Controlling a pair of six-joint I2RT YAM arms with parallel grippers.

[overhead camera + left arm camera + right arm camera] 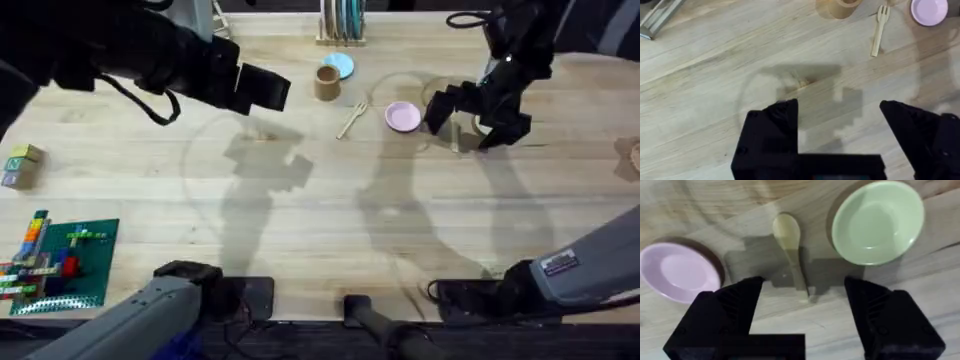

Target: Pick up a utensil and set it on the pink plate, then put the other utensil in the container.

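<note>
my left gripper [839, 127]: jaws wide apart, arm raised high | my right gripper [802, 307]: jaws spread, arm reached forward, pointing down

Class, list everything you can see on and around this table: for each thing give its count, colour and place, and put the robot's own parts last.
wooden spoon: 1, pale wood, on the table between the pink and green plates
wooden fork: 1, pale wood, between cup and pink plate
pink plate: 1, pale pink, table centre-right
green plate: 1, yellow-green, beside the spoon
blue plate: 1, light blue, behind the cup
brown cup: 1, brown, far centre
plate rack: 1, at the far edge
building-brick board: 1, green with coloured bricks, near left
blocks: 3, yellow, green and purple, left edge
left gripper: 1, black, open, above bare table
right gripper: 1, black, open, over the spoon
</note>
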